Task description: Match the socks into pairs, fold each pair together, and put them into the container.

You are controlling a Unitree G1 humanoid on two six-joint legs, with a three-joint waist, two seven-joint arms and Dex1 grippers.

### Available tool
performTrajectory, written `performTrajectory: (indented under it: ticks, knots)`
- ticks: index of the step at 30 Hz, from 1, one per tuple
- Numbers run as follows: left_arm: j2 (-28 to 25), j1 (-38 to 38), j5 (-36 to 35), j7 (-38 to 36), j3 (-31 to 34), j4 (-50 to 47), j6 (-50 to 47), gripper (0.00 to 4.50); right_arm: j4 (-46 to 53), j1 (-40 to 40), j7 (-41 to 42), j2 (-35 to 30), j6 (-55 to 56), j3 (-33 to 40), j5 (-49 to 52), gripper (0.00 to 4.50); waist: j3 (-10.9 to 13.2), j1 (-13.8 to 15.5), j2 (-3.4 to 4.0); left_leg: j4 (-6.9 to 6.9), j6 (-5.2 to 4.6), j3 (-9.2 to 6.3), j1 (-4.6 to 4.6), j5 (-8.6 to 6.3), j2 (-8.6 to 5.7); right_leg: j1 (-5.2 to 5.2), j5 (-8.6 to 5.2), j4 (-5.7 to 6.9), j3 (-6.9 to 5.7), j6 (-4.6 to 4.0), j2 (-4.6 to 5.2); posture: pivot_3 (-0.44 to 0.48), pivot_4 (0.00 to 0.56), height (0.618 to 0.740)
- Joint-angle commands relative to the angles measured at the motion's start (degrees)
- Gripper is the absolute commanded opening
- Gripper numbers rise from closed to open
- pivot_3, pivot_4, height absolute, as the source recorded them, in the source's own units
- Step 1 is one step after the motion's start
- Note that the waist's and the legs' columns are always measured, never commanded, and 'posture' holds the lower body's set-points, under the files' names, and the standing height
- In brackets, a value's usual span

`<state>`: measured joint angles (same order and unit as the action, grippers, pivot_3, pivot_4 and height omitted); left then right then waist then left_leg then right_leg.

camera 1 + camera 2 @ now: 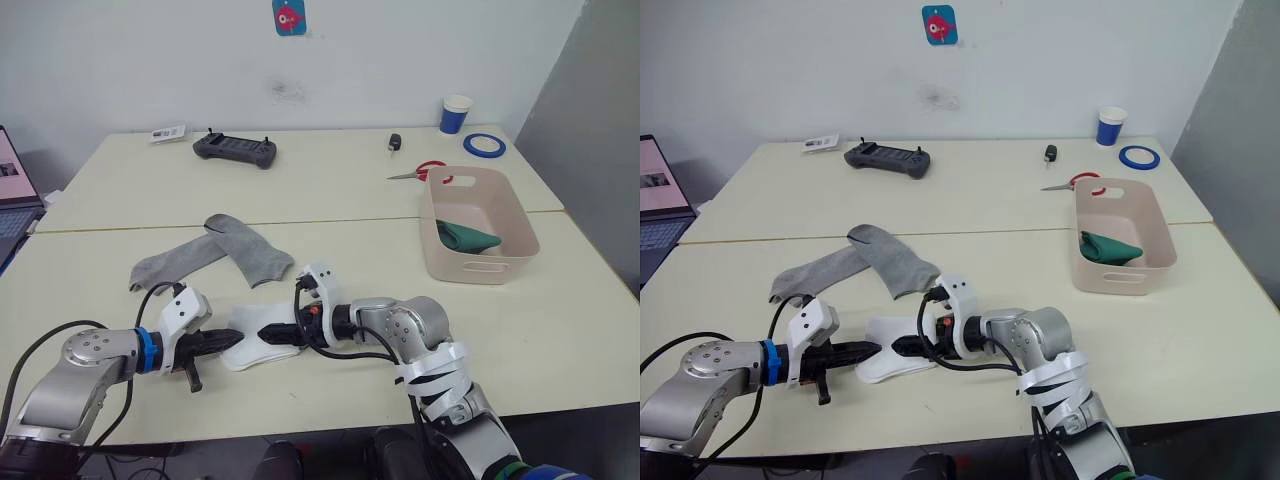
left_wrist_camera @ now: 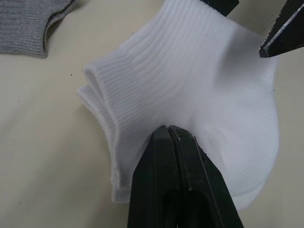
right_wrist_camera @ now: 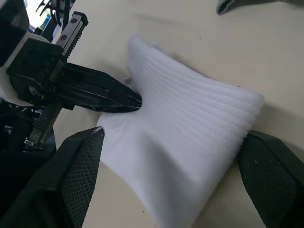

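Near the front edge of the table [image 1: 330,190], roughly midway along it, I had the white socks [image 1: 255,338] lying stacked as a pair between my two pincers. My left pincer [image 1: 222,342] was pressed together, its tips clamped on one end of the white socks, as the left wrist view showed plainly, the black fingers [image 2: 176,171] meeting on the ribbed fabric. My right pincer [image 3: 156,185] stood apart, its two pads straddling the other end of the pair without yet biting; I judged it ready to close.

Farther back and toward my left lay the grey socks [image 1: 215,252], one crossed over the other, loose and unfolded, well apart from the white pair. At the right side of the table, across the seam between the two tabletops, sat the pinkish-beige container [image 1: 478,225], and inside it I could see a dark green bundle [image 1: 465,237], which I took for the green pair already folded and stowed.

So by my reckoning one pair was done, the white pair was matched, folded and in hand but not carried over, and the grey pair was untouched. Along the far edge sat a black controller [image 1: 236,149], a blue-and-white paper cup [image 1: 455,113], a ring of blue tape [image 1: 484,145] and red-handled scissors [image 1: 422,172], none of which concerned me.
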<state>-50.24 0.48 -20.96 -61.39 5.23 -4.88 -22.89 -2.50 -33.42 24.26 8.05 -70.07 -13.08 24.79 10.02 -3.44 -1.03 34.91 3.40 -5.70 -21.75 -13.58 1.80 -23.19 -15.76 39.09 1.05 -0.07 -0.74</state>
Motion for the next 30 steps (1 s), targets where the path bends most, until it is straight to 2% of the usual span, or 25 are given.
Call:
performTrajectory:
  ticks: [1, 11, 13, 18, 22, 25, 30]
  knots:
    - [0.6, 1.0, 0.8, 0.4, -0.4, 0.5, 0.1, 0.00, -1.8, -1.9, -1.4, 6.7, 0.4, -0.4, 1.5, 3.83, 0.0, 0.0, 0.00, 0.00, 0.00, 0.00, 0.00, 0.00, 0.00, 0.00, 0.00, 0.00, 0.00, 0.00, 0.00, 0.000, 0.150, 0.740]
    - [1.7, 0.4, -1.6, 1.0, 1.3, -0.3, -1.0, 0.00, -2.9, -2.1, -3.0, 7.3, 3.7, -2.0, 3.3, 0.14, 0.0, 0.0, 0.01, -0.03, 0.00, 0.00, -0.06, 0.00, 0.00, -0.03, -0.02, -0.04, 0.00, -0.03, 0.00, 0.000, 0.150, 0.740]
    - [2.0, 0.0, -2.8, 1.0, 2.2, -0.8, -1.9, 0.00, -1.6, -2.1, -3.0, 6.1, 4.1, -1.8, 4.0, 0.04, 0.0, 0.0, 0.02, -0.02, 0.00, -0.02, -0.06, 0.00, 0.00, -0.02, -0.01, -0.04, -0.02, -0.01, 0.00, 0.000, 0.150, 0.740]
    - [3.5, -3.6, -5.9, 2.3, 4.6, -1.4, -3.7, 0.00, 7.4, -1.2, 0.2, -1.9, 5.9, -1.8, 4.2, 0.04, 0.1, 0.2, 0.01, -0.02, 0.00, -0.09, -0.21, 0.00, 0.00, -0.11, 0.01, -0.05, -0.08, -0.01, -0.01, 0.000, 0.150, 0.740]
    - [4.3, -7.7, -11.3, 3.2, 5.2, -4.5, -10.4, 0.00, 16.6, 1.2, 2.7, -8.3, 4.3, 2.2, 7.4, 0.04, 0.1, 0.7, -0.13, -0.01, 0.00, -0.17, -0.38, 0.00, -0.04, -0.12, -0.02, -0.18, -0.11, 0.02, 0.01, 0.000, 0.150, 0.740]
    - [5.7, -12.4, -15.1, 4.1, 3.9, -8.7, -14.7, 0.58, 23.5, 3.3, 3.6, -13.1, 2.7, 7.3, 11.1, 0.00, 0.2, 0.7, -0.14, -0.01, 0.00, -0.14, -0.41, 0.00, -0.07, -0.12, -0.03, -0.21, -0.10, 0.03, 0.04, 0.000, 0.150, 0.740]
    - [6.5, -20.8, -19.4, 3.4, 0.9, -13.6, -19.6, 2.13, 34.8, 8.2, 1.8, -18.5, -1.0, 18.0, 18.6, 0.00, 0.3, 0.7, -0.15, -0.01, 0.00, -0.26, -0.40, 0.00, -0.04, -0.12, -0.03, -0.15, -0.09, 0.03, -0.01, 0.000, 0.150, 0.740]
